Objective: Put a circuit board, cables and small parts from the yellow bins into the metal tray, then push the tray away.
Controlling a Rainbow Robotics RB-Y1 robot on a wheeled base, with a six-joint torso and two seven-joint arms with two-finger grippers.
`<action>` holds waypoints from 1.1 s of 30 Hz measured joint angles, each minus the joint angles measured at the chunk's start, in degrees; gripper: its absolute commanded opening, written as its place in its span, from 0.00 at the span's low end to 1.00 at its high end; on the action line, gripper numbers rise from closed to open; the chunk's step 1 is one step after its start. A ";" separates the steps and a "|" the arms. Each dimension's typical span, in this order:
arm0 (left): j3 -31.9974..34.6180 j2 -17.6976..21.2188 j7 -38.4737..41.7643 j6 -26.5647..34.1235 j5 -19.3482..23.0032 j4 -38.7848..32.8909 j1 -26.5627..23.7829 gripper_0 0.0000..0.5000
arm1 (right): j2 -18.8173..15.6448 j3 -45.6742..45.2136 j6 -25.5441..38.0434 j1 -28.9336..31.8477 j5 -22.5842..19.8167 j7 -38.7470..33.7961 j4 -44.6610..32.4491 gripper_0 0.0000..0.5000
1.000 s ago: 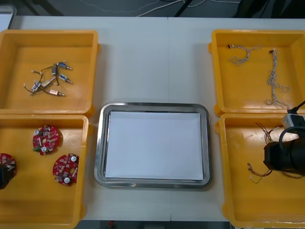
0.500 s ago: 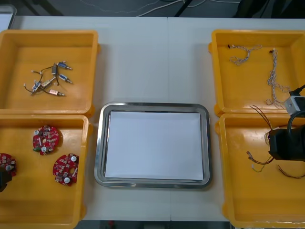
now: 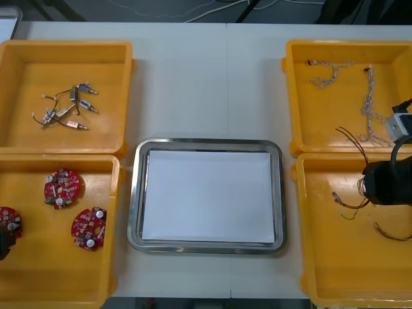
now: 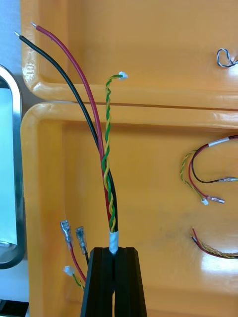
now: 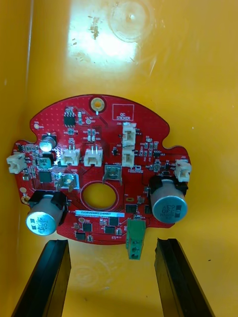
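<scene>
My right gripper [image 4: 114,251] is shut on a cable bundle [image 4: 106,163] of black, red and twisted yellow-green wires, pinched at its white-taped end. In the front view the right gripper [image 3: 385,184] hangs over the near right yellow bin [image 3: 322,257], and the cable [image 3: 351,145] trails away from it over the bin's far wall. My left gripper [image 5: 111,246] stands open just short of a round red circuit board [image 5: 99,168] lying flat on the bin floor. In the front view the left gripper [image 3: 3,243] is at the outer edge of the near left bin [image 3: 38,277].
The metal tray [image 3: 206,144], white inside, sits between the bins. Two more circuit boards [image 3: 62,188] [image 3: 89,226] lie in the near left bin. Small metal parts [image 3: 64,109] are in the far left bin, blue-white cables [image 3: 370,96] far right. Another cable [image 4: 203,173] lies on the near right bin floor.
My right gripper has risen and shifted toward the far side with the cable bundle, whose loose ends now trail over the bin wall. The left arm has hardly moved.
</scene>
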 measured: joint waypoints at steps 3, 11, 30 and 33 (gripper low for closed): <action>-0.49 0.00 0.00 0.00 -0.07 0.00 0.00 1.00 | -1.42 0.00 0.00 -0.01 -0.77 1.70 -0.05 0.00; -1.44 -0.14 0.00 0.00 -0.27 0.02 0.00 1.00 | -4.85 0.00 0.00 -0.59 -4.47 2.31 -0.19 0.00; -1.45 -1.41 0.00 -0.01 -1.17 0.61 -0.13 1.00 | -10.67 0.00 0.00 -1.52 -10.00 2.25 -0.30 0.00; -1.45 -1.57 0.00 -0.04 -1.20 1.25 -0.37 1.00 | -10.98 0.00 0.00 -1.57 -10.45 2.19 -0.31 0.00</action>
